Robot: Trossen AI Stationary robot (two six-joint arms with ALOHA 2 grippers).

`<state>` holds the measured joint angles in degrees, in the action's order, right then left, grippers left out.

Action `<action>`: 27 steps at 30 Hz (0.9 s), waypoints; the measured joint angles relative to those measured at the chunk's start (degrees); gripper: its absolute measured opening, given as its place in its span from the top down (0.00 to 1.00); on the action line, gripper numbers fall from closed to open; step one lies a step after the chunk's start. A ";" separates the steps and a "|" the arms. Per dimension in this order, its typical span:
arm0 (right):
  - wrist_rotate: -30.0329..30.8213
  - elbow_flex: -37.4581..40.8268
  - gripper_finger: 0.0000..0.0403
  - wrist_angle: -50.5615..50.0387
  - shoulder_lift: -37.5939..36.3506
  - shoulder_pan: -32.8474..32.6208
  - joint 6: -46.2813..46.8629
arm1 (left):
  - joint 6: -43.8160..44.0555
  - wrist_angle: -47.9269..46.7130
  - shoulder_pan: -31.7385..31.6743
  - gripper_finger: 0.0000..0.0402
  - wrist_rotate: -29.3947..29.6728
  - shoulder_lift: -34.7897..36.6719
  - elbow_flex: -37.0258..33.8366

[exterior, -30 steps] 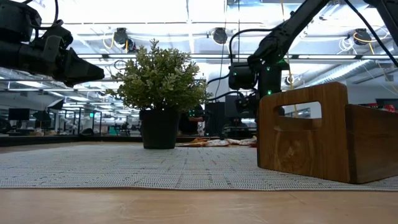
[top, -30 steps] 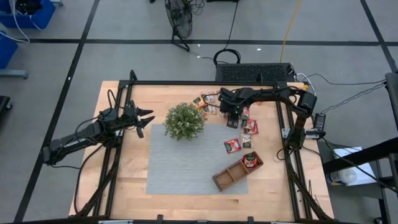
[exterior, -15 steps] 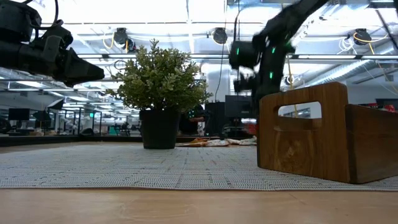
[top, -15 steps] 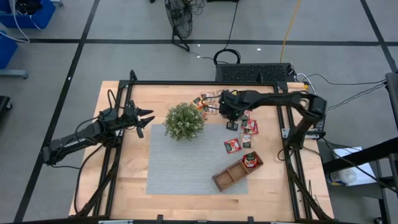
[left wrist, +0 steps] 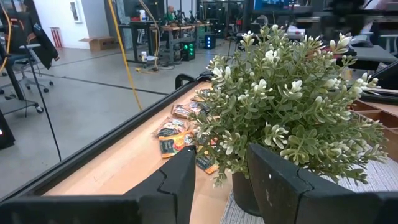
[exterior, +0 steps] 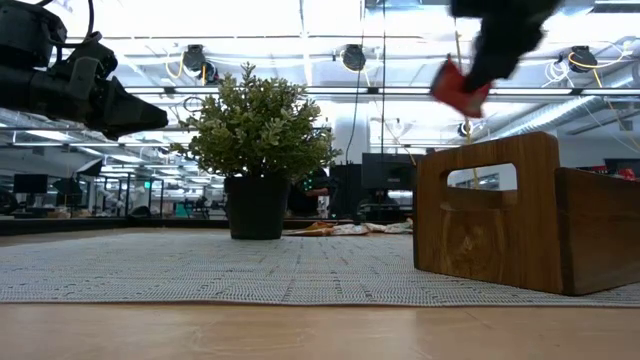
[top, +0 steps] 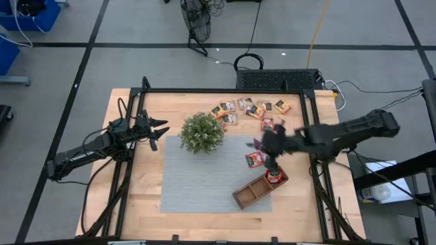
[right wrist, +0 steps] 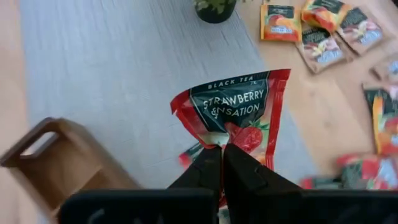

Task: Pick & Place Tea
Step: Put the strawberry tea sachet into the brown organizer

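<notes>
Wood makes up my desk point(top: 146, 197), pale planks framed by dark rails, with a grey woven mat point(top: 201, 177) laid over its middle. A potted plant point(top: 201, 132) stands at the mat's far edge, a little left of its middle. A brown wooden tray point(top: 259, 186) sits slantwise on the mat's right part, near its front edge, with a red sachet in one end compartment. My right gripper point(right wrist: 222, 148) is pinched shut on a red strawberry tea sachet point(right wrist: 239, 109), hanging in the air above the mat near the tray. More tea sachets point(top: 246, 107) lie scattered on bare wood along the desk's far edge, right of the plant. My left gripper point(top: 161, 130) hangs over the desk's left side, facing the plant, fingers parted and holding nothing. Beyond the desk lies a grey floor crossed by dark lines, with cables, a floor fan point(top: 196, 19) and blue bins point(top: 20, 20). Across the tabletop I see a bright workshop with ceiling lights, benches and monitors.
</notes>
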<state>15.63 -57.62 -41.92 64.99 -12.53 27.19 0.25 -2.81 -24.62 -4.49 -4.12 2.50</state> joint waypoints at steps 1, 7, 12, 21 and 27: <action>2.74 1.49 1.00 0.04 -1.40 -2.96 3.20 | 0.00 0.00 0.00 0.63 0.00 0.01 0.02; 9.07 9.58 1.00 0.67 -5.50 -17.56 21.56 | 0.00 0.00 0.00 0.63 0.00 0.01 0.00; 9.73 13.16 1.00 3.07 -5.27 -27.27 30.66 | 0.00 0.00 0.02 0.63 0.00 0.02 0.02; 17.70 13.66 1.00 2.97 -4.86 -35.30 39.35 | 0.00 0.01 0.01 0.63 0.00 0.01 0.02; 17.34 13.66 1.00 2.10 -2.40 -35.34 42.04 | 0.00 0.02 0.02 0.63 0.02 0.00 0.02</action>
<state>32.97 -43.97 -39.82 62.59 -47.88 69.23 0.25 -2.79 -24.60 -4.47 -4.12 2.52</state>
